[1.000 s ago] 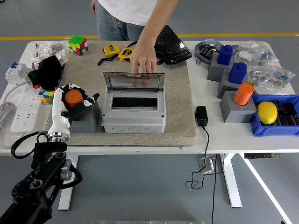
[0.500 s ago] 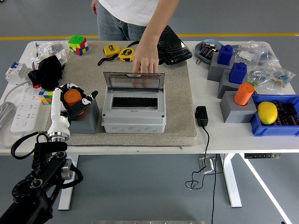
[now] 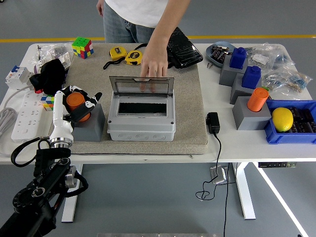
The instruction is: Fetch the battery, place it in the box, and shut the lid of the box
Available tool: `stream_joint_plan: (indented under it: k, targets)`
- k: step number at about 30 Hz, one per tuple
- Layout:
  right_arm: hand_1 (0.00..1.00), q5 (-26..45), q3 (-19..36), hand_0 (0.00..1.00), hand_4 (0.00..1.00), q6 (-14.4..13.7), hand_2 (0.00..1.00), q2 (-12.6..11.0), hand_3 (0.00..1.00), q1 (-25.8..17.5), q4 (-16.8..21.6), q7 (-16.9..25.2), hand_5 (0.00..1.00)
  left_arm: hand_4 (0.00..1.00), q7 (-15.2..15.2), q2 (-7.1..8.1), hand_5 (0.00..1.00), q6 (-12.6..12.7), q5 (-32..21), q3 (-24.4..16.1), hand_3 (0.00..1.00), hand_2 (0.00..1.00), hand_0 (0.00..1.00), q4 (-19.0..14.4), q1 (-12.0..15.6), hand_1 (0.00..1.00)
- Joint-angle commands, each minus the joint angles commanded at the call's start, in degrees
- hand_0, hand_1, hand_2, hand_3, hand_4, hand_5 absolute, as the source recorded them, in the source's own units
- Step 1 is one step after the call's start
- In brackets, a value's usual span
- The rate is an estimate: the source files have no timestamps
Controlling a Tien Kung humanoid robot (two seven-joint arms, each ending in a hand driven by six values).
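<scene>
Battery point(image 3: 75, 102) on its gray stand point(image 3: 90, 126), left hand point(image 3: 76, 105) curled around it; loose grip could drop it short of the open box point(image 3: 141, 118).

The robot's white-fingered left hand point(image 3: 75, 104) has slid a little leftward, its fingers closing tighter round the orange cylindrical battery point(image 3: 75, 102) atop the grey square block point(image 3: 89, 123). The battery now sits slightly further left.

White table point(image 3: 247, 143) on white legs; grey floor point(image 3: 148, 197); yellow line point(image 3: 49, 39) across floor behind
</scene>
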Motion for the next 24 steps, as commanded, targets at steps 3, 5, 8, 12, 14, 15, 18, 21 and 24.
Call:
stream_joint_plan:
  k: [3, 5, 8, 12, 14, 15, 18, 21, 24]
  targets:
    - [0.778, 0.03, 0.09, 0.82, 0.998, 0.0, 0.757, -0.01, 0.795, 0.11, 0.0, 0.05, 0.998, 0.969, 0.45, 0.47, 0.147, 0.13, 0.59, -0.07, 0.053, 0.058, 0.044, -0.46, -0.63, 0.002]
    - [0.778, 0.06, 0.08, 0.82, 0.998, 0.0, 0.758, -0.02, 0.795, 0.12, 0.0, 0.08, 0.998, 0.94, 0.87, 0.68, 0.154, 0.23, 1.33, -0.11, 0.053, 0.058, 0.044, -0.78, -0.83, 0.002]
    - [0.778, 0.01, 0.35, 0.82, 0.998, 0.0, 0.758, 0.01, 0.795, 0.17, 0.0, 0.11, 0.998, 0.94, 2.63, 1.4, 0.154, 0.83, 5.32, 0.08, 0.053, 0.058, 0.044, -2.42, -0.83, 0.002]
    - [0.778, -0.24, 0.56, 0.82, 0.998, 0.0, 0.757, 0.05, 0.794, 0.1, 0.0, 0.06, 0.998, 0.898, 3.34, 1.8, 0.099, 1.01, 7.34, 0.19, 0.059, 0.058, 0.044, -3.22, -1.06, 0.002]
    - [0.778, -0.1, 0.51, 0.82, 0.998, 0.0, 0.757, 0.07, 0.794, 0.14, 0.0, 0.14, 0.998, 0.898, 3.45, 1.89, 0.099, 1.25, 7.66, 0.21, 0.059, 0.058, 0.044, -3.37, -1.12, 0.002]
    - [0.778, -0.03, 0.46, 0.82, 0.998, -0.01, 0.757, 0.07, 0.794, 0.18, 0.0, 0.16, 0.998, 0.898, 3.66, 2.11, 0.099, 1.54, 8.17, 0.37, 0.059, 0.058, 0.044, -3.64, -1.15, 0.002]
    - [0.778, -0.1, 0.59, 0.82, 0.998, -0.02, 0.758, -0.01, 0.794, 0.32, 0.0, 0.15, 0.998, 0.902, 5.72, 3.59, 0.1, 2.49, 11.71, 1.58, 0.059, 0.058, 0.044, -5.18, -1.78, 0.002]
    - [0.778, -0.25, 0.8, 0.82, 0.998, -0.05, 0.758, -0.13, 0.794, 0.34, 0.0, 0.1, 0.998, 0.902, 8.45, 5.26, 0.1, 3.51, 17.37, 3.0, 0.059, 0.058, 0.044, -7.17, -2.54, 0.002]
    - [0.778, -0.31, 0.96, 0.82, 0.998, -0.07, 0.758, -0.23, 0.794, 0.37, 0.0, 0.08, 0.998, 0.894, 11.46, 6.85, 0.088, 4.28, 23.75, 4.66, 0.059, 0.058, 0.043, -9.6, -3.16, 0.002]
